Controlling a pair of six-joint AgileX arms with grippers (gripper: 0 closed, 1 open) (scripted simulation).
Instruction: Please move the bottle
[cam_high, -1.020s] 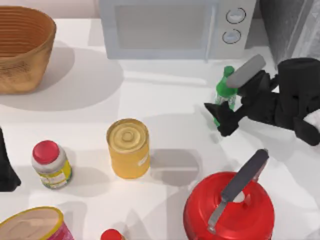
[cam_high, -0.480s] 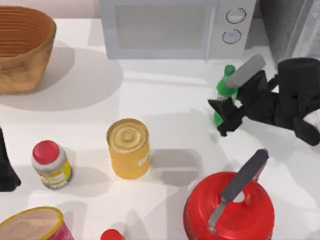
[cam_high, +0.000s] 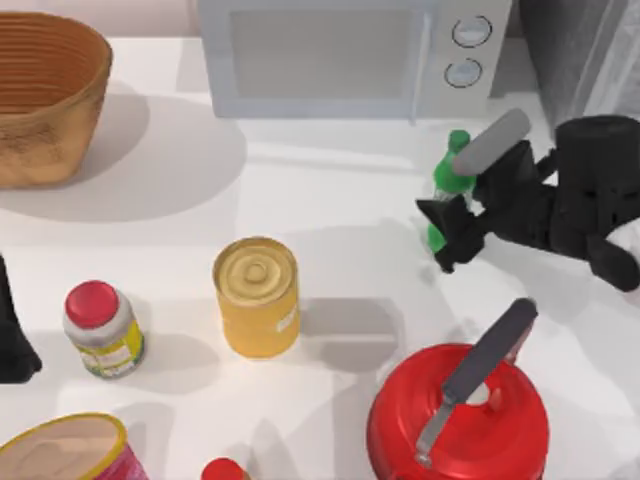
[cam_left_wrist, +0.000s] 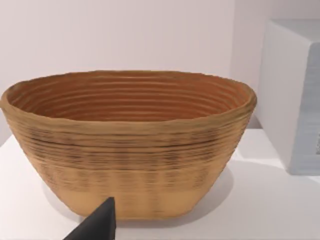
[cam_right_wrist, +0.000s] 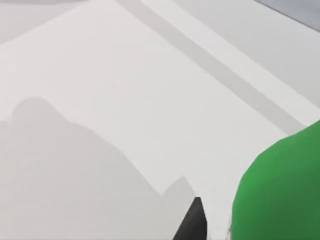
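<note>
Since a second ago the right pincer (cam_high: 445, 232) has been drawing in against the bottle (cam_high: 447, 185), its dark fingers now sitting tighter to the green body than before; over the last half second almost nothing is shifting. That bottle is standing upright near the table's right edge, toward the far right corner, just in front of the microwave (cam_high: 355, 55). Its green cap is showing beside the arm's grey link. The right pincer is reaching in from the right edge and is looking clamped on the bottle's lower body, though the fingers are covering the contact, so this is only probable. In the right wrist view the bottle (cam_right_wrist: 280, 190) is looming as a green mass close beside a dark fingertip (cam_right_wrist: 192, 222), with bare white table (cam_right_wrist: 125, 100) behind.

The left pincer (cam_high: 12, 335) is sitting parked at the table's left edge; whether its fingers are apart or together I cannot tell. Its wrist camera is facing the woven basket (cam_left_wrist: 127, 145), which is resting at the far left corner.

Elsewhere a yellow can (cam_high: 257, 296) is standing mid-table, a red-capped jar (cam_high: 102, 329) near the left edge, and a red pot (cam_high: 458, 420) at the near edge.
</note>
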